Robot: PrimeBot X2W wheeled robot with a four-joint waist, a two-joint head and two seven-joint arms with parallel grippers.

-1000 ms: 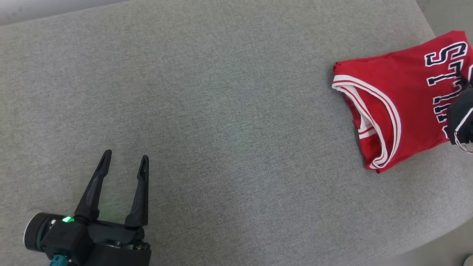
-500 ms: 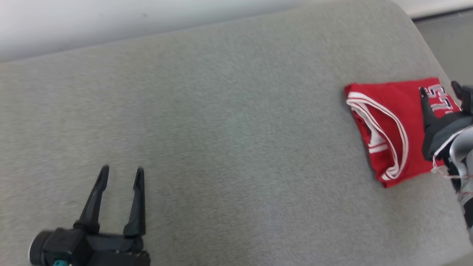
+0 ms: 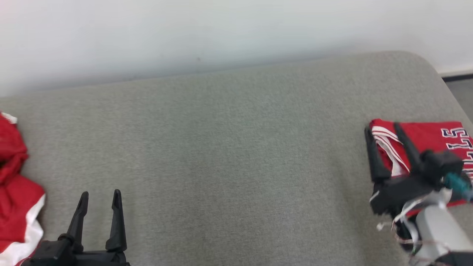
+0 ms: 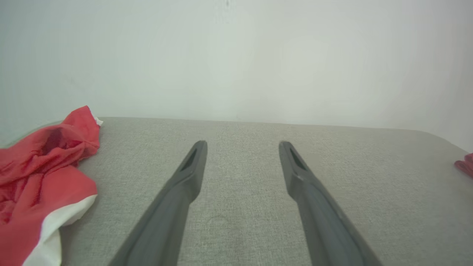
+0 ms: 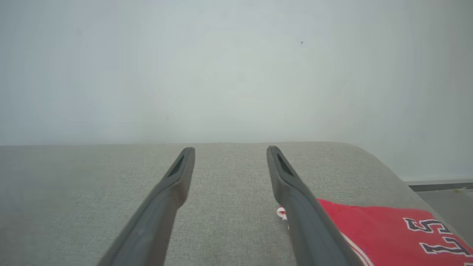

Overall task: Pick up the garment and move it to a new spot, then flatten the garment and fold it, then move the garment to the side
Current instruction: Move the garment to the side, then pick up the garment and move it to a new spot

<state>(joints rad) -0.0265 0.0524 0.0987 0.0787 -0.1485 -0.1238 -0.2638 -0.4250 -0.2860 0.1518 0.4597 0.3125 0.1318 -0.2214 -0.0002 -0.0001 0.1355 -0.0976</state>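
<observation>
The garment, a red jersey with white trim and dark lettering, lies folded flat at the right end of the grey cushion. My right gripper hovers open over its left edge, with nothing between the fingers. In the right wrist view the jersey lies under and right of the right finger, and the right gripper points at the wall. My left gripper stands open and empty at the lower left, seen wide apart as the left gripper over bare cushion.
A second red and white garment lies crumpled at the cushion's left end, also seen as the crumpled garment left of my left fingers. A white wall backs the cushion. Floor shows past the rounded right corner.
The right gripper has opened, let go of the jersey and now stands over its left edge. The head camera has tilted up, bringing the wall and the crumpled garment into view.
</observation>
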